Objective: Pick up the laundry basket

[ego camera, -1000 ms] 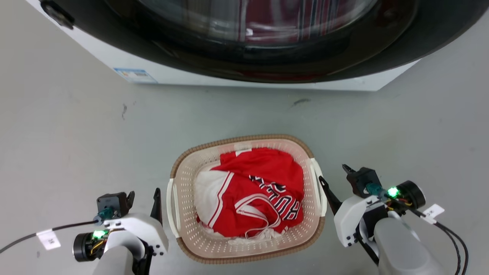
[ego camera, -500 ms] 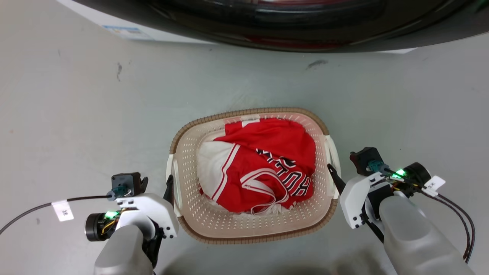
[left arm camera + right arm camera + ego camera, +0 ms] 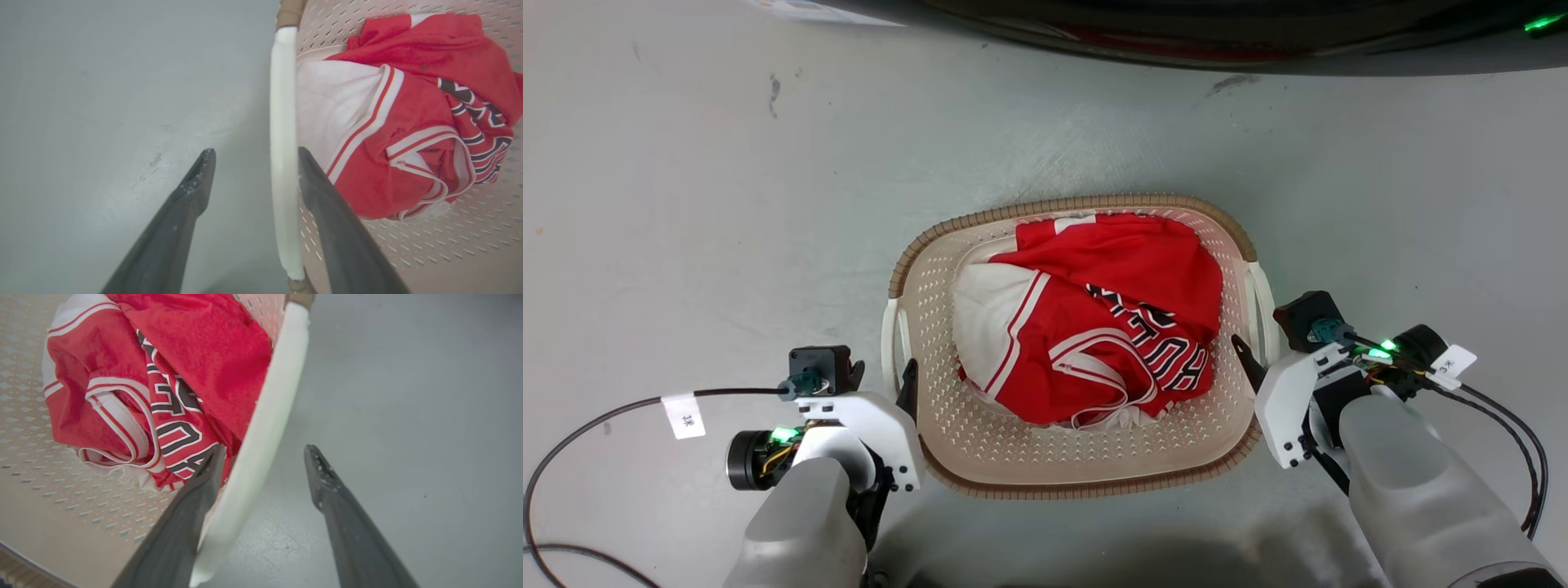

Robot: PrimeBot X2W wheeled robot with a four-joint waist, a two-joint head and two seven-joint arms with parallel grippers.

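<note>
Left gripper (image 3: 255, 152) and right gripper (image 3: 264, 448), fingers apart, straddle the laundry basket's (image 3: 1062, 204) 9 and 3 o'clock handles (image 3: 282, 102) for a level lift.

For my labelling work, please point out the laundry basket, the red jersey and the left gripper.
laundry basket (image 3: 1013, 449): head view, bare perforated wall.
red jersey (image 3: 1127, 261): head view, red cloth above the lettering.
left gripper (image 3: 256, 151): left wrist view, midway between its fingertips.
</note>
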